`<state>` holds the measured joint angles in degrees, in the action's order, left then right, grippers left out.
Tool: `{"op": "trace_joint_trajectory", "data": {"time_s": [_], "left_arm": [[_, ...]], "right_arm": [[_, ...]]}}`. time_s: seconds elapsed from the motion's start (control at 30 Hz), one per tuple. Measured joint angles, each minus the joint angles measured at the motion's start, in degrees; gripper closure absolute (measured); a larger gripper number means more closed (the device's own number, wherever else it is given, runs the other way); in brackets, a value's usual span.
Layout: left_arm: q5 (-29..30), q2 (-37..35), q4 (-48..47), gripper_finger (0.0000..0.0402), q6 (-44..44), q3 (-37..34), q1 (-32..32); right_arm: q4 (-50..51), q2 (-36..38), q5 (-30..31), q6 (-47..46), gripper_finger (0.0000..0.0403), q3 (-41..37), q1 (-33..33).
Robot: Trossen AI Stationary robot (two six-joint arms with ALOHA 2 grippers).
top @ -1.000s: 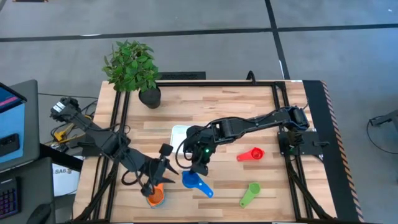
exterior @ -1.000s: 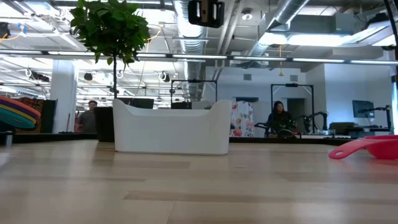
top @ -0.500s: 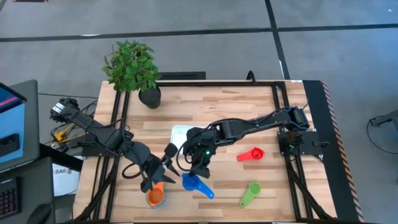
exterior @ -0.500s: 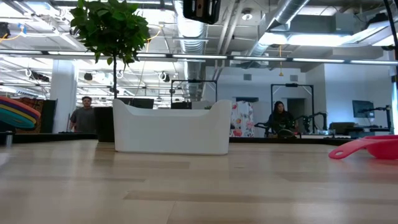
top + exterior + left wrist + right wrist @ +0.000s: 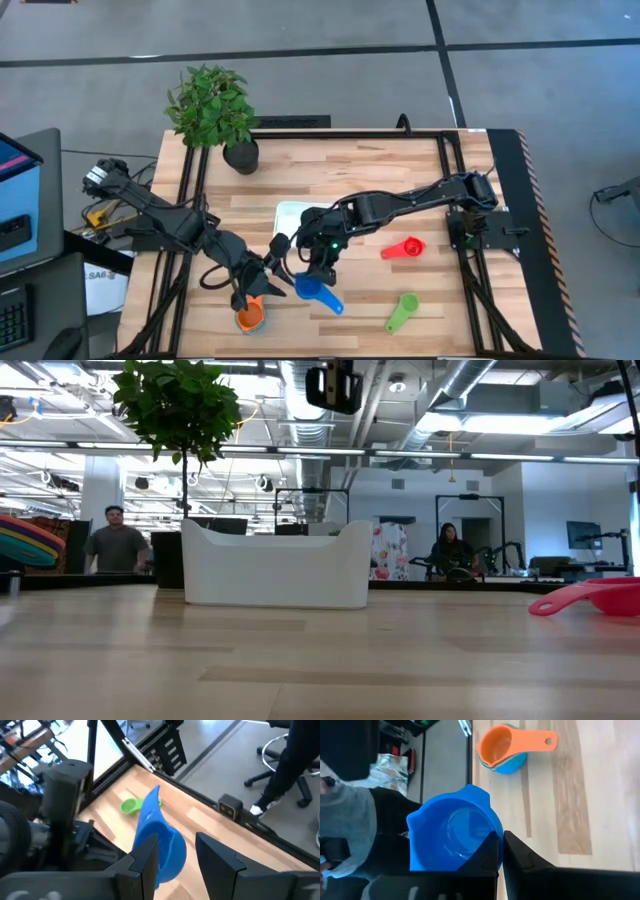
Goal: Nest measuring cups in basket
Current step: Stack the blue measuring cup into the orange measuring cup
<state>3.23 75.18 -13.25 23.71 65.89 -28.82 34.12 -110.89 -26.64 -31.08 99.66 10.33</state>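
We've got the wooden table with the white basket near its middle, partly under the right arm — in the low view the basket sits flat on the top, and we can't see whether anything is in it. Progress judged from this: nesting is partway, nothing visibly in the basket yet. A nested stack with the orange cup on top, a light-blue bowl showing beneath it, sits on the table near the front edge by the left arm; how many cups are in that stack we can't tell. The right gripper is clamped on the rim of the blue cup, holding it off the table just beside the stack — seen from above at. The left gripper sits right at that same cup, its fingers standing just short of the blue bowl. Loose and apart on the right side of the table: the red cup and the green cup — both not yet nested. Left to do, as we read it: blue cup onto the stack, then red and green, then the whole stack into the basket. A potted plant stands at the back-left corner, out of the way.
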Motion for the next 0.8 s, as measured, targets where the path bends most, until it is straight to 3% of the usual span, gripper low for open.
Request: {"op": "trace_joint_trajectory", "data": {"time_s": [0.37, 0.5, 0.6, 0.8], "left_arm": [[3.6, 0.0, 0.56, 0.0281, 1.25, -1.45, -0.09], [8.97, -0.99, -1.77, 0.0285, -2.11, -0.93, -0.42], [15.72, -2.48, -6.06, 0.0293, -11.56, 1.56, -0.79], [24.77, -5.11, -14.89, 0.0311, -42.22, 4.63, -0.61]], "right_arm": [[-1.12, 0.0, -0.04, 1.32, 0.0382, 0.0, -0.69], [-2.43, 0.0, 3.76, 1.28, 0.0392, 0.0, -0.79], [-0.89, 0.71, 8.1, 1.19, 0.0394, 0.0, -0.79], [-1.76, 2.27, 15.81, 1.9, 0.0389, -0.12, -1.08]]}}
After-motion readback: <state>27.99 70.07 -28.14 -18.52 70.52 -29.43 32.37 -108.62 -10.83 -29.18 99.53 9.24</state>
